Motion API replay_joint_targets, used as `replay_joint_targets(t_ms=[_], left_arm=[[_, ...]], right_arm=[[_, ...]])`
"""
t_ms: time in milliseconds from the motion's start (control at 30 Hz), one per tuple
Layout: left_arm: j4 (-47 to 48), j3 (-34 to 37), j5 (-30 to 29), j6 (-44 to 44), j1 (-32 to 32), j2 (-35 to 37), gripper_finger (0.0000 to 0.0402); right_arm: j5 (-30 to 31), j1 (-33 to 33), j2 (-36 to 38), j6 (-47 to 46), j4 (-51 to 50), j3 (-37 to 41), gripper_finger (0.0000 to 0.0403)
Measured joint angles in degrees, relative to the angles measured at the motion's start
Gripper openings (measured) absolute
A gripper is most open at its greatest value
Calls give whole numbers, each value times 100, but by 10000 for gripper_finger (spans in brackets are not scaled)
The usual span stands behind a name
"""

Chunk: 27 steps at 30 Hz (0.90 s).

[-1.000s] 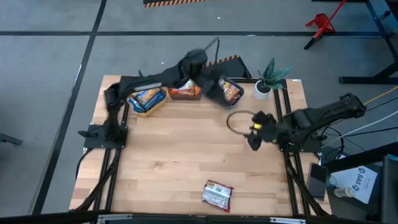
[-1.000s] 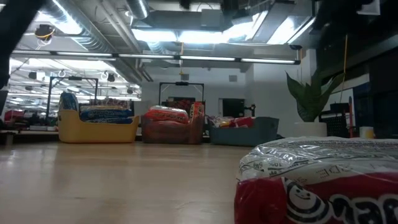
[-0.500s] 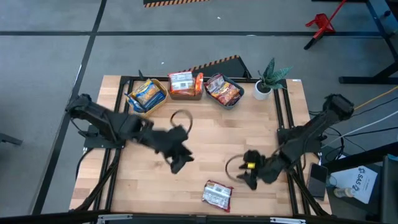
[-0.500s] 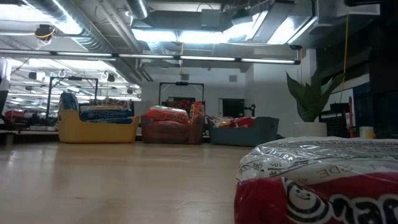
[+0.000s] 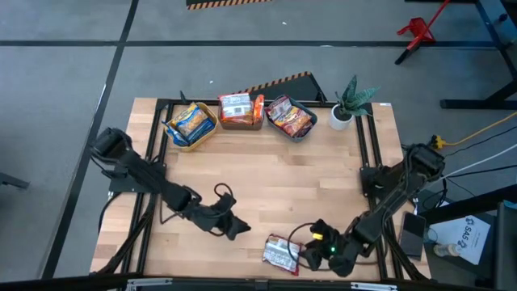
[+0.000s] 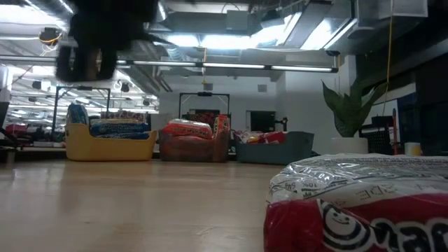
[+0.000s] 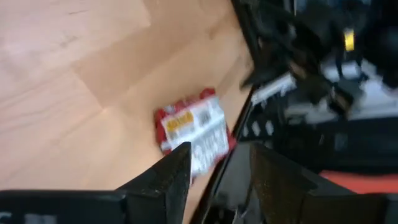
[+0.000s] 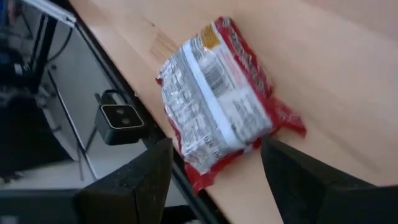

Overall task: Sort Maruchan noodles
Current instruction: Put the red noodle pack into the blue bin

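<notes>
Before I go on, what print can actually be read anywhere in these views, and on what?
"S45": white sheet lying right of the table, high view; partly legible.
"DE": upside-down letters on the red-and-silver plastic ramen packet, low view; only a fragment of a word.
Barcode and label print on that packet, wrist views: too blurred to read.
Packets in the yellow bin, high and low views: too small to read.

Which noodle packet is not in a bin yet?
The red-silver packet lying flat alone at the table's near edge, beside the right gripper. All other packets sit in the yellow bin, middle bin and grey bin.
</notes>
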State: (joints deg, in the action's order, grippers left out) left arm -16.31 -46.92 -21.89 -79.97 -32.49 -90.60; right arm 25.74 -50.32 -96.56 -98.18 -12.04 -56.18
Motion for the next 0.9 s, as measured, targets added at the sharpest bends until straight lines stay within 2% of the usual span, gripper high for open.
replay_joint_targets(t_ms=[100, 233, 400, 600, 700, 900], left_arm=[[-924, 287, -132, -248, 80, -448, 168], [-1482, 116, -25, -392, 124, -1114, 186], [-1477, -245, 244, -543, 124, -1732, 200], [-1874, -681, 303, -908, 126, -2438, 210], [-2150, -966, 370, -965, 124, -2763, 214], [-2008, -1408, 496, -970, 163, -3070, 216]], right_arm=[[10, -85, -163, -553, 14, -22, 232], [-109, -164, -377, -876, 137, -20, 232], [-127, -189, -530, -959, 339, -22, 236], [-127, -176, -836, -1039, 758, -22, 279], [92, -178, -1015, -1240, 823, -18, 301], [274, 76, -1156, -1188, 922, -22, 311]])
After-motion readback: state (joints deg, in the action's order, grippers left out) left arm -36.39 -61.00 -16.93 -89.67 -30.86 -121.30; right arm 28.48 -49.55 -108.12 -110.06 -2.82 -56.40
